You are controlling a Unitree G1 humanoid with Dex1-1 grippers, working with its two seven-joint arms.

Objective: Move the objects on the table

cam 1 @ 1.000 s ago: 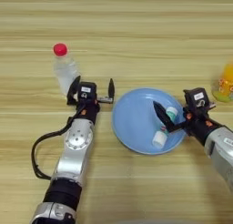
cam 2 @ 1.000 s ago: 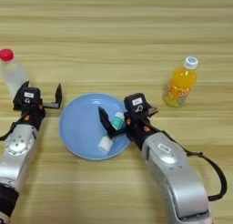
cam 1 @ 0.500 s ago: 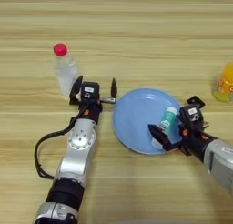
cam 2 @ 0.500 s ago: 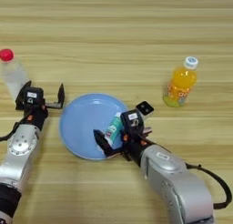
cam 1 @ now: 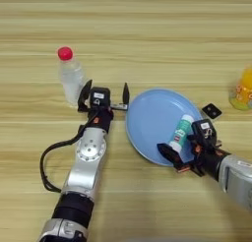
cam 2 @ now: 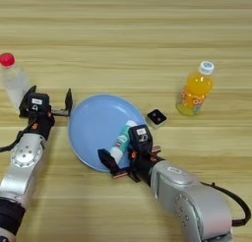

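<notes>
The white tube [cam 1: 180, 133] lies on the blue plate [cam 1: 150, 123], the right gripper [cam 2: 123, 157] spread open just beside it, while the red-capped bottle [cam 1: 70, 75], orange bottle [cam 2: 195, 89] and black square [cam 2: 156, 117] stand off the plate, the left gripper [cam 1: 104, 94] open.

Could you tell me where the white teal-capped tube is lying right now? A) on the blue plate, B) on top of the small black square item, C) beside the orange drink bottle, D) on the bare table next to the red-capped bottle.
A: the tube lies flat on the blue plate, near its right edge, just ahead of the right tool.
</notes>
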